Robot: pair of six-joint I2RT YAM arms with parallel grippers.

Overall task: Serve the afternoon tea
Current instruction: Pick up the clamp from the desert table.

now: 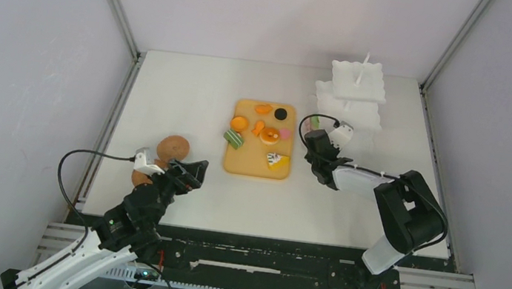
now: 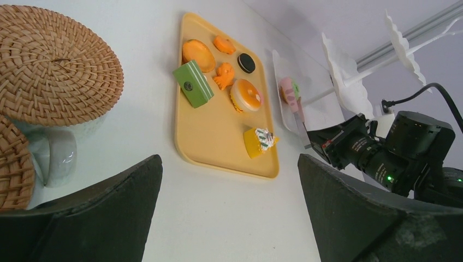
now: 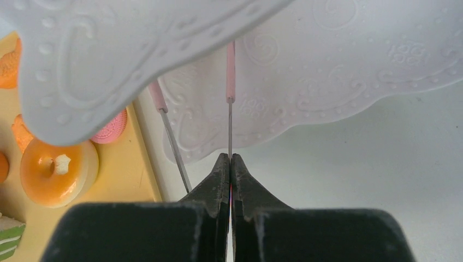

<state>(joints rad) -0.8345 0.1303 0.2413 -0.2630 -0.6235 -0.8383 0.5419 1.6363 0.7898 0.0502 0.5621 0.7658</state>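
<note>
Several toy pastries lie on the tan board [image 1: 239, 163]: orange tart [image 2: 197, 53], black round [image 2: 246, 63], green layered slice [image 2: 193, 83], glazed orange donut [image 2: 245, 95], yellow wedge [image 2: 259, 142], pink round [image 3: 112, 126]. A pink-and-green pastry [image 2: 288, 91] lies on the white stand's lower plate [image 2: 284, 117]. Two woven coasters [image 2: 54, 63] sit at the left, each on top of a mug [image 2: 54, 158]. My left gripper [image 2: 229, 164] is open and empty, near the coasters. My right gripper [image 3: 230, 158] is shut on one arm of the thin pink tongs [image 3: 230, 82], under the stand's plate.
The white tiered stand [image 1: 353, 90] with a centre post stands at the back right, its embossed plates [image 3: 327, 71] close over my right gripper. White walls enclose the table on three sides. A black cable loops above my right wrist [image 1: 320, 118].
</note>
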